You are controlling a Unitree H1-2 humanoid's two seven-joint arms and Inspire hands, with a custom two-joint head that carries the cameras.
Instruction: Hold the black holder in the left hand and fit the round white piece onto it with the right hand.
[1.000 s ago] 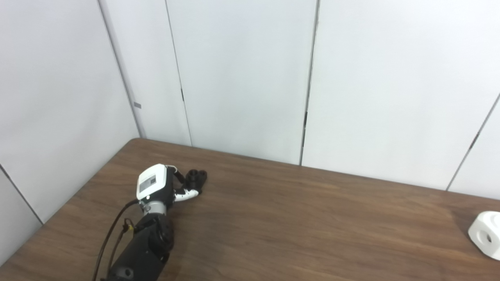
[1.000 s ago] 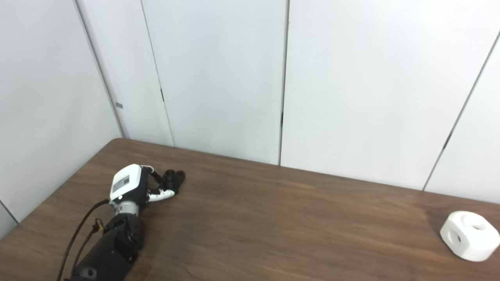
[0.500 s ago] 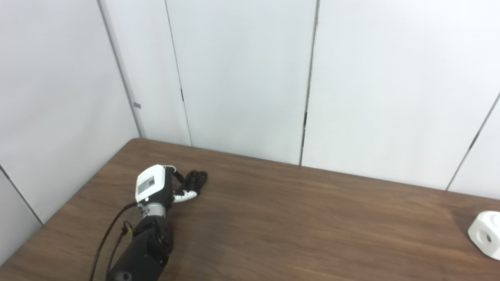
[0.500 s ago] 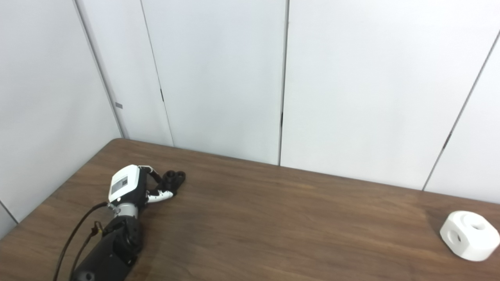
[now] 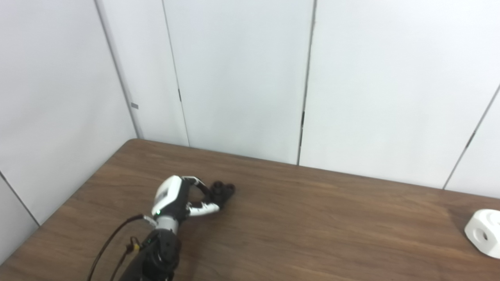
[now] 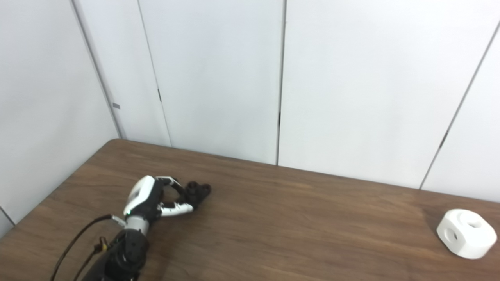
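My left hand (image 5: 180, 197) is shut on the black holder (image 5: 222, 191), a small dark piece with round sockets, at the left of the brown table (image 5: 312, 226); it also shows in the right eye view (image 6: 197, 191). The holder is close above or on the tabletop; I cannot tell which. The round white piece (image 6: 465, 233), a chunky white block with round holes, rests on the table at the far right edge; it also shows in the left eye view (image 5: 483, 232). My right hand is out of view.
White wall panels (image 5: 242, 78) stand close behind the table's far edge and along its left side. A black cable (image 5: 107, 246) hangs beside my left forearm.
My left hand has carried the black holder to the right and nearer to me, and the wrist has turned. The white piece has not moved.
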